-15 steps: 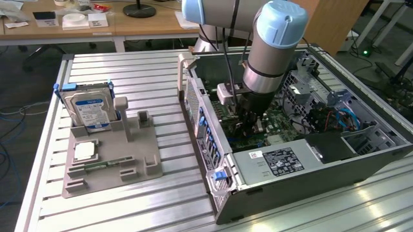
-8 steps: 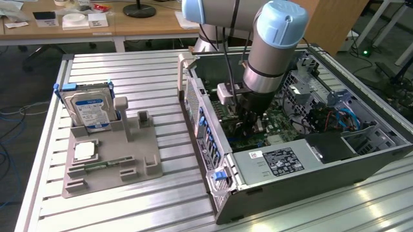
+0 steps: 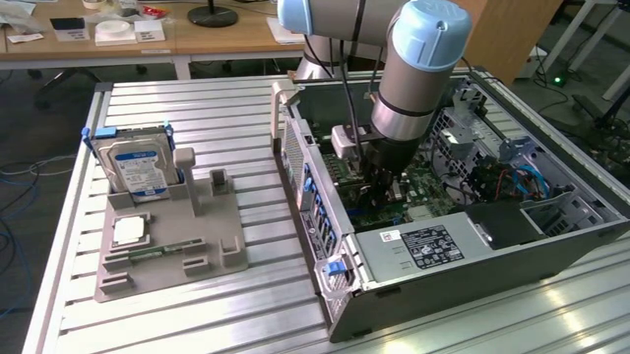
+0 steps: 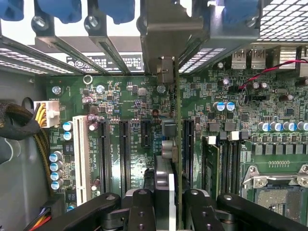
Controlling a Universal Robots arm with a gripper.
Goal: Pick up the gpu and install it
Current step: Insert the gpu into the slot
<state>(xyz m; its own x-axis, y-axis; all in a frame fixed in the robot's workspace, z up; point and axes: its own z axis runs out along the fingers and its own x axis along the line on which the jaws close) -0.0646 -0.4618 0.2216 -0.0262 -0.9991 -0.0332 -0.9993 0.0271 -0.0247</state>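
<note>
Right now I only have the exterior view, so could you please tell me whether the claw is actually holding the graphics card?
Observer: Yes. In the wrist view the claw is shut on the graphics card, which is seen edge-on.
Operator: Thank you. Where does it sit over the board?
Observer: It stands upright just beside a long black slot on the green board, with its metal bracket up at the case's rear openings. Whether it is seated, I cannot tell.
</note>
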